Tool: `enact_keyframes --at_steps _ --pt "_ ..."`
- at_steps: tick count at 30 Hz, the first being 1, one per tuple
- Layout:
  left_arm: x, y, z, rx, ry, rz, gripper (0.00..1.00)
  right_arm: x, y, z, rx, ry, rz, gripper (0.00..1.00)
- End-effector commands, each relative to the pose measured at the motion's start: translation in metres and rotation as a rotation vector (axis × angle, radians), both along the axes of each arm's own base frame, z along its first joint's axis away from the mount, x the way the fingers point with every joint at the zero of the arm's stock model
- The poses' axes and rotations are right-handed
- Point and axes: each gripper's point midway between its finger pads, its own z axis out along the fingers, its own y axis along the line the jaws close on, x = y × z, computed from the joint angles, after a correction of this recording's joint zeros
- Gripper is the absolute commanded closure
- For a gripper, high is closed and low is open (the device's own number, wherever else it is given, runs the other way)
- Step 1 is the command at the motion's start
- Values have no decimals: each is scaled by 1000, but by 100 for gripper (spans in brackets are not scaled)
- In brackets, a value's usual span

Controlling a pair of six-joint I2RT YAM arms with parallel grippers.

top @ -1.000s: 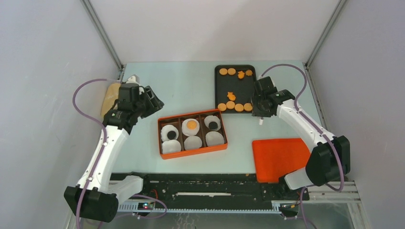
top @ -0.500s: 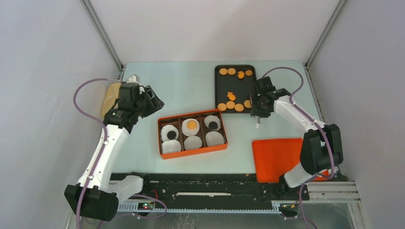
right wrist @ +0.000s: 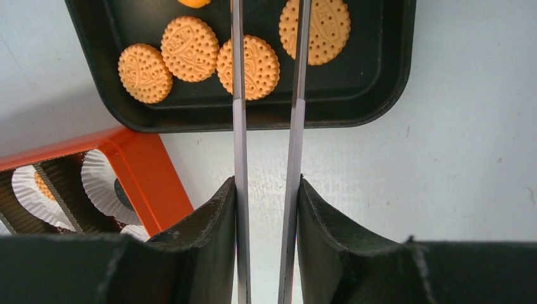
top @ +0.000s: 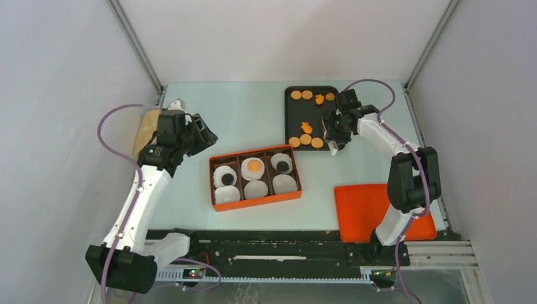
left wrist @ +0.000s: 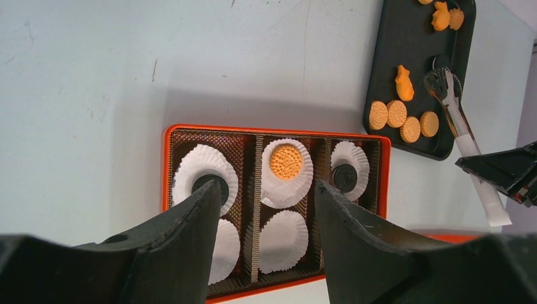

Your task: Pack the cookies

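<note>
Several round orange cookies (top: 306,139) lie along the near edge of a black tray (top: 297,117), with more at its far edge. The same near row (right wrist: 189,48) fills the top of the right wrist view. My right gripper (top: 334,132) (right wrist: 267,190) is shut on a pair of tongs (right wrist: 237,76) (left wrist: 456,107) whose two blades reach over that row, their tips cut off by the frame. An orange box (top: 256,200) holds white liner cups, one with an orange cookie (top: 254,166) and two with black cookies (top: 225,179). My left gripper (top: 206,134) (left wrist: 266,190) hangs open above the box, holding nothing.
An orange lid (top: 370,209) lies flat at the near right. A tan object (top: 147,130) sits at the table's left edge behind the left arm. Grey walls close in the table on three sides.
My right gripper carried the tongs from beside the tray's near right corner up and leftward over the tray's near row. The left arm stayed still.
</note>
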Motion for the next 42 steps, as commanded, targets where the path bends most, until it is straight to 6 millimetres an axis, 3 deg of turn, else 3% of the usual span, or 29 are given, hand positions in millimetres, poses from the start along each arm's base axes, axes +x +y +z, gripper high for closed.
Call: enact_keyframes --at_steps 1,12,16,23,35,39,42 --pt "2 0 -2 -2 -7 -9 39 19 0 24 31 -63 -23 64" --pt "2 -1 0 -5 -12 -14 39 14 -8 39 7 -67 -55 62" --pt "2 -1 2 -8 -14 -16 39 9 -18 43 -32 -75 -86 54" --pt "1 -3 1 -14 -17 -22 38 23 -23 42 -66 -79 -96 51" --pt "-2 2 1 4 -16 -12 38 47 -14 15 -47 -16 -85 51" --pt "-3 2 -1 6 -12 -12 37 51 -17 13 -69 -10 -94 52" --pt "-3 1 -3 4 -7 -16 38 53 -14 12 -64 -3 -78 64"
